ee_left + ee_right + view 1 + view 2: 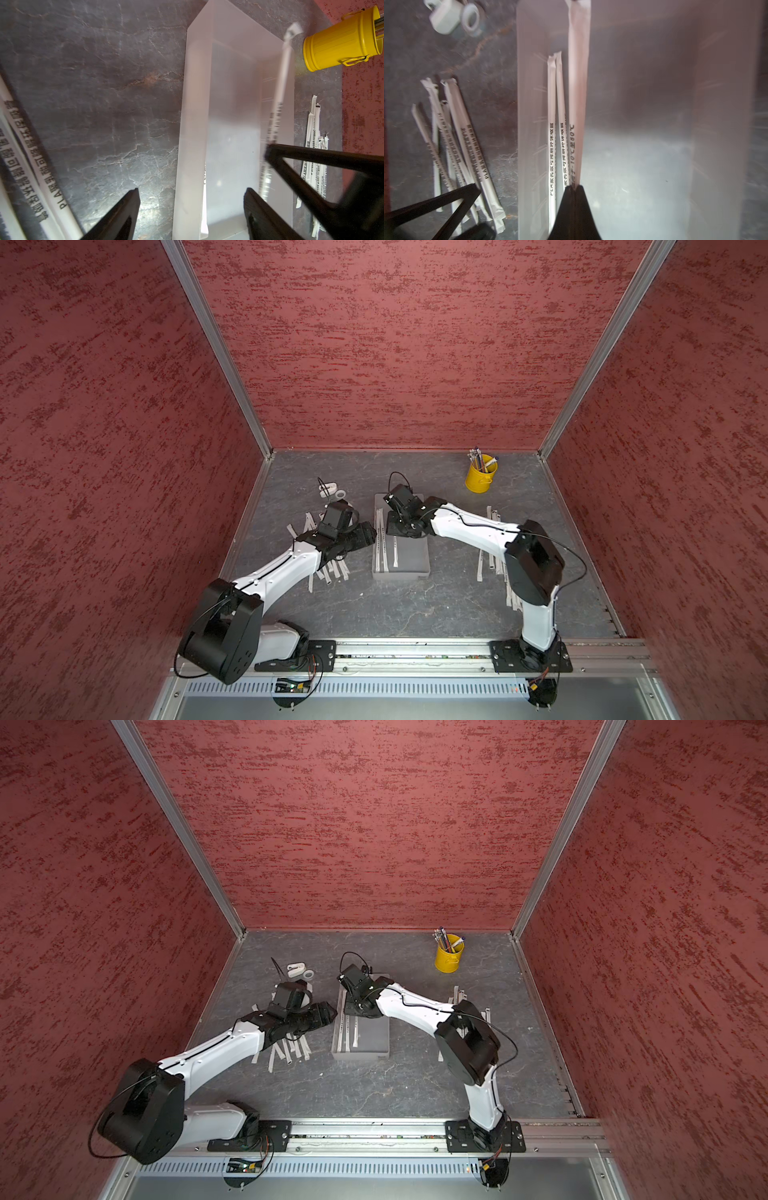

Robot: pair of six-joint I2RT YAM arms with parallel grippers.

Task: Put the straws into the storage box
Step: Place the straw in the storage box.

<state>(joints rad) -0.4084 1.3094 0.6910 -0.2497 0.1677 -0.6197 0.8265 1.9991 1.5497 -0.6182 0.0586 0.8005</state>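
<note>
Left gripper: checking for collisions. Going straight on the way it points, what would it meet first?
Likely the near long wall of the storage box, just ahead of the left gripper; height is unclear, so it might clear the rim toward the right gripper.

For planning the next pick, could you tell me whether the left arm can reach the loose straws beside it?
Probably yes: the left gripper is open and empty beside the loose straws, nothing covering them. The right gripper, shut on a straw, is over the storage box, clear of them.

Left arm [282, 568] bent inward, jaws apart; right arm [469, 526] likewise, jaws pinched.
</note>
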